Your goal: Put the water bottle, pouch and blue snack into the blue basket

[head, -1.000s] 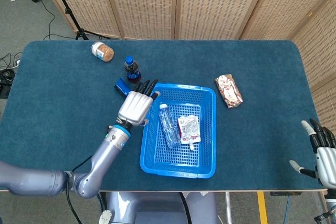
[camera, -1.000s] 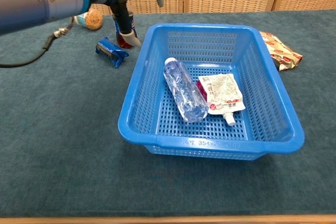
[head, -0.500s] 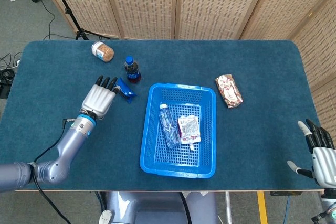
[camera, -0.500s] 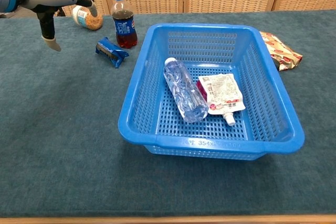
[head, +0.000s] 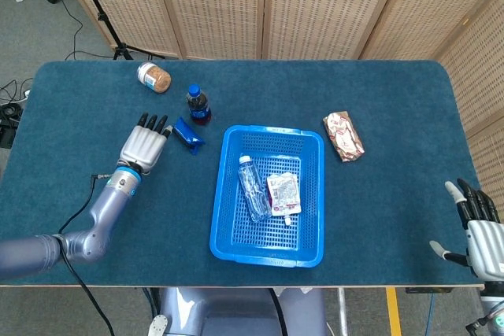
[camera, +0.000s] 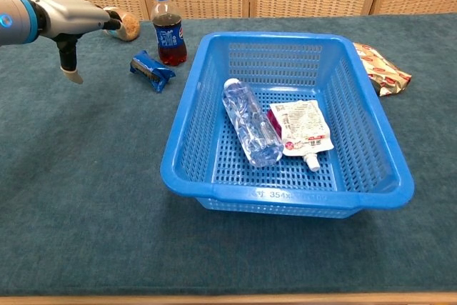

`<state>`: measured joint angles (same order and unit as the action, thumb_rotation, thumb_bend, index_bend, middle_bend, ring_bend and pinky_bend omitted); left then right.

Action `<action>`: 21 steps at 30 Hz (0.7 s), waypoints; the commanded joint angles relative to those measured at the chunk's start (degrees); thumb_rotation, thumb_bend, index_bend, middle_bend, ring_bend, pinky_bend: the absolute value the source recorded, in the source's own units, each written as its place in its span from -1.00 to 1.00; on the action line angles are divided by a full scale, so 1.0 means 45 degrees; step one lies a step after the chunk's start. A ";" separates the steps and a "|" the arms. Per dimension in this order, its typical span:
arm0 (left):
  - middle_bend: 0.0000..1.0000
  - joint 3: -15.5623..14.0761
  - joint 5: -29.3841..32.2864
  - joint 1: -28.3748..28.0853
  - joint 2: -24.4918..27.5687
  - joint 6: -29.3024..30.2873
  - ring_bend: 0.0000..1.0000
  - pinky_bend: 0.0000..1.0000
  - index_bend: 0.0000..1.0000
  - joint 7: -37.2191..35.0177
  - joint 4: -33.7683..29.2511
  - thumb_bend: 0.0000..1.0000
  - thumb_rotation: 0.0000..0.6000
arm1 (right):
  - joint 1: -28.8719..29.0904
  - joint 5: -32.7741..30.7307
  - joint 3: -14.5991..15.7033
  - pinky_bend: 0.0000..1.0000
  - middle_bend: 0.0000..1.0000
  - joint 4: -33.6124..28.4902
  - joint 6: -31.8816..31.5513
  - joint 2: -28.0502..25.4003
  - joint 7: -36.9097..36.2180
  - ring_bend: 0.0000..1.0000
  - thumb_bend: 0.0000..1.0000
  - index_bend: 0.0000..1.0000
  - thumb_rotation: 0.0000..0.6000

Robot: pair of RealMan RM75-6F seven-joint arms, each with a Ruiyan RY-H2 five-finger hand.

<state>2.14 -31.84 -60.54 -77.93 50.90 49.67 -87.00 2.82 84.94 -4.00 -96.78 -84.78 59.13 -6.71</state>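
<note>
My left hand point(head: 143, 146) has swung off the blue basket point(head: 228, 218), fingers spread and empty, beside the blue snack point(head: 187, 131), 1 of the items left.

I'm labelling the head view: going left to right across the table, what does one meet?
Left hand → blue snack packet → clear water bottle → white pouch → red-and-white snack bag → right hand.

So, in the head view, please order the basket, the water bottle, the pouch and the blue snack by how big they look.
1. Basket, by far the largest.
2. Water bottle.
3. Pouch, close to the bottle; shorter but wider, so this order is unsure.
4. Blue snack, the smallest.
</note>
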 commanded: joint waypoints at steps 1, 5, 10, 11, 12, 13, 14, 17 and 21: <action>-1.00 -0.0036 0.0058 -0.0099 -0.0582 -0.0306 -1.00 -0.91 -1.00 -0.0210 0.0697 -0.69 1.00 | 0.0009 -0.0071 -0.0026 -1.00 -1.00 0.0041 0.0042 -0.0004 -0.0052 -1.00 -0.69 -0.98 1.00; -1.00 0.0034 0.0248 -0.0208 -0.1075 -0.0482 -1.00 -0.91 -1.00 -0.0326 0.1417 -0.69 1.00 | 0.0013 -0.0142 -0.0032 -1.00 -1.00 0.0108 0.0098 0.0003 -0.0123 -1.00 -0.69 -0.98 1.00; -1.00 0.0298 0.0754 -0.0490 -0.1521 -0.1028 -1.00 -0.91 -1.00 -0.0538 0.2328 -0.69 1.00 | 0.0052 -0.0275 -0.0045 -1.00 -1.00 0.0200 0.0251 0.0023 -0.0181 -1.00 -0.69 -0.98 1.00; -1.00 0.0351 0.0848 -0.0548 -0.1589 -0.1176 -1.00 -0.91 -1.00 -0.0602 0.2491 -0.69 1.00 | 0.0063 -0.0300 -0.0049 -1.00 -1.00 0.0222 0.0283 0.0032 -0.0185 -1.00 -0.69 -0.98 1.00; -1.00 0.0420 0.0959 -0.0610 -0.1663 -0.1320 -1.00 -0.91 -1.00 -0.0679 0.2654 -0.69 1.00 | 0.0070 -0.0337 -0.0056 -1.00 -1.00 0.0251 0.0312 0.0037 -0.0186 -1.00 -0.69 -0.98 1.00; -1.00 0.0462 0.1030 -0.0651 -0.1719 -0.1414 -1.00 -0.91 -1.00 -0.0728 0.2773 -0.69 1.00 | 0.0077 -0.0360 -0.0062 -1.00 -1.00 0.0267 0.0333 0.0043 -0.0191 -1.00 -0.69 -0.98 1.00; -1.00 0.0538 0.1149 -0.0716 -0.1807 -0.1572 -1.00 -0.91 -1.00 -0.0820 0.2951 -0.69 1.00 | 0.0085 -0.0418 -0.0073 -1.00 -1.00 0.0301 0.0372 0.0053 -0.0198 -1.00 -0.69 -0.98 1.00; -1.00 0.0656 0.1365 -0.0939 -0.2065 -0.1945 -1.00 -0.91 -1.00 -0.0950 0.3520 -0.69 1.00 | 0.0108 -0.0591 -0.0110 -1.00 -1.00 0.0411 0.0490 0.0082 -0.0233 -1.00 -0.69 -0.98 1.00; -1.00 0.0677 0.1483 -0.1144 -0.2391 -0.2393 -1.00 -0.91 -1.00 -0.1121 0.4167 -0.69 1.00 | 0.0139 -0.0752 -0.0148 -1.00 -1.00 0.0521 0.0613 0.0119 -0.0248 -1.00 -0.69 -0.98 1.00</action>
<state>5.02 -25.55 -65.18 -88.02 40.96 45.09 -69.13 3.42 81.61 -4.64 -94.49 -82.08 59.64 -7.81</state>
